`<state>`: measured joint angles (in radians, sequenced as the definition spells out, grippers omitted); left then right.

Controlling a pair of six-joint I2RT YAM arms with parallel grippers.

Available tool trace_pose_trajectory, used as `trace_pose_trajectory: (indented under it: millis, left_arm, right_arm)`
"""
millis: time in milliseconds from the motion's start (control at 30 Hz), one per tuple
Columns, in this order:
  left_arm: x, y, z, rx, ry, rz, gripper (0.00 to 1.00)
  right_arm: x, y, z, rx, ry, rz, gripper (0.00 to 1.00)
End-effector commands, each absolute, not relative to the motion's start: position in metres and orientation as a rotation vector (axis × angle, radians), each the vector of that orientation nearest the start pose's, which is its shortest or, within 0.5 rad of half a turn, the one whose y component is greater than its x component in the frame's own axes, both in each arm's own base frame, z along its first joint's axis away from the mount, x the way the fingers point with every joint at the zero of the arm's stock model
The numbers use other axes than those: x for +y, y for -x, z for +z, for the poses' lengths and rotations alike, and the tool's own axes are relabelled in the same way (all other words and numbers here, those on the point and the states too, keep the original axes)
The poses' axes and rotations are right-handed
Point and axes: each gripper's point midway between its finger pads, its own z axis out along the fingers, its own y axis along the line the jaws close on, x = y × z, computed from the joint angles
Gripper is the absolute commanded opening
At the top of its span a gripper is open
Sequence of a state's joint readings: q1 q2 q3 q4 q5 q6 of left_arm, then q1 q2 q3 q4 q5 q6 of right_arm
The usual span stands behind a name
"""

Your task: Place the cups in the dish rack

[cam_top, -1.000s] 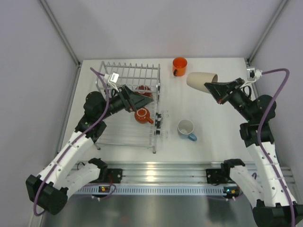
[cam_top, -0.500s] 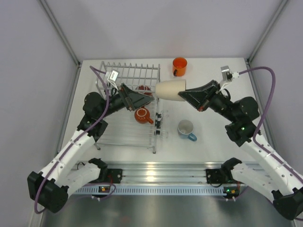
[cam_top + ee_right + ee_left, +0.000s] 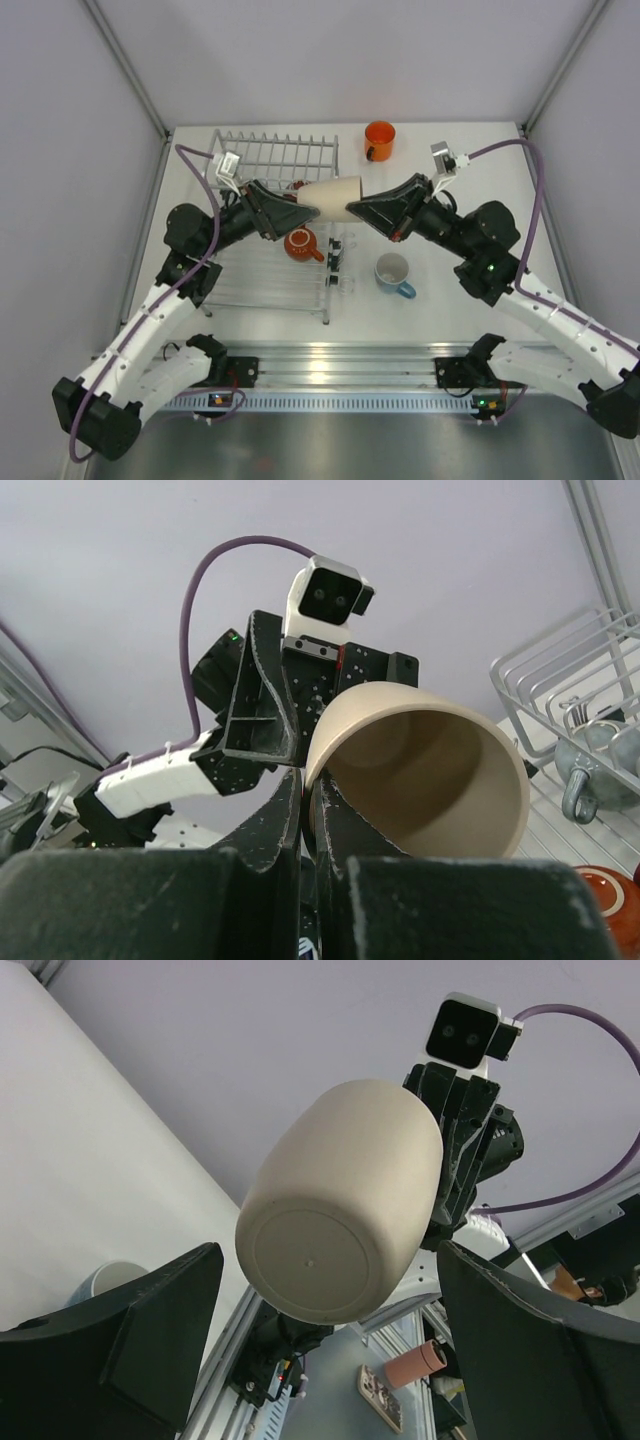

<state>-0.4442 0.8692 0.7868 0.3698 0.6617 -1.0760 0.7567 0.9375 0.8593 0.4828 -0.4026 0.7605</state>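
Observation:
My right gripper (image 3: 353, 210) is shut on the rim of the grey-beige cup (image 3: 330, 196), one finger inside it and one outside (image 3: 310, 805). It holds the cup (image 3: 430, 765) on its side in the air over the right edge of the dish rack (image 3: 262, 158). My left gripper (image 3: 306, 212) is open, and the cup's flat base (image 3: 330, 1240) faces it between the two spread fingers (image 3: 130, 1345), not touching them. A dark red-orange cup (image 3: 300, 243) lies in the rack. The bright orange cup (image 3: 379, 139) and the light blue cup (image 3: 393, 272) stand on the table.
The rack's wire frame (image 3: 560, 670) shows at the right of the right wrist view, with a cup (image 3: 600, 750) hanging in it. The light blue cup (image 3: 100, 1278) is to the right of the rack. Both arms meet above the rack's right side.
The right arm has carried the grey-beige cup left from the back right of the table to the left gripper. The left gripper has stayed open and shifted slightly.

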Motion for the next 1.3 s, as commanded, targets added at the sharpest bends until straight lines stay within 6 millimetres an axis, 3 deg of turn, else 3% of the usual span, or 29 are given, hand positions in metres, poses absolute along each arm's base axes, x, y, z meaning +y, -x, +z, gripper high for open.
trace_pose_trajectory:
  millis: [0,300,733,967,1067,1100,1133,1267]
  left_arm:
    - [-0.242,-0.190,0.409,1.445,-0.231,-1.671,0.93]
    - [-0.241,-0.174,0.421,1.378,-0.261,-1.758,0.85]
    - [-0.242,-0.179,0.424,1.370,-0.236,-1.774,0.89]
    - [-0.242,-0.181,0.421,1.375,-0.226,-1.768,0.84]
    - [-0.243,-0.181,0.422,1.373,-0.237,-1.766,0.72]
    - [-0.243,-0.182,0.421,1.372,-0.235,-1.763,0.58]
    - [-0.242,-0.182,0.421,1.371,-0.234,-1.759,0.50]
    - [-0.242,-0.182,0.420,1.364,-0.242,-1.744,0.25]
  right_arm:
    - [0.290,-0.167,0.468,1.141,0.403,1.535,0.00]
    - [0.294,-0.167,0.459,1.150,0.402,1.545,0.00]
    - [0.306,-0.158,0.454,1.141,0.438,1.651,0.00]
    - [0.310,-0.158,0.443,1.174,0.437,1.657,0.00]
    - [0.311,-0.159,0.437,1.194,0.433,1.652,0.00]
    - [0.311,-0.161,0.433,1.210,0.431,1.645,0.00]
    - [0.312,-0.161,0.432,1.217,0.432,1.641,0.00]
    - [0.311,-0.163,0.428,1.233,0.429,1.616,0.28]
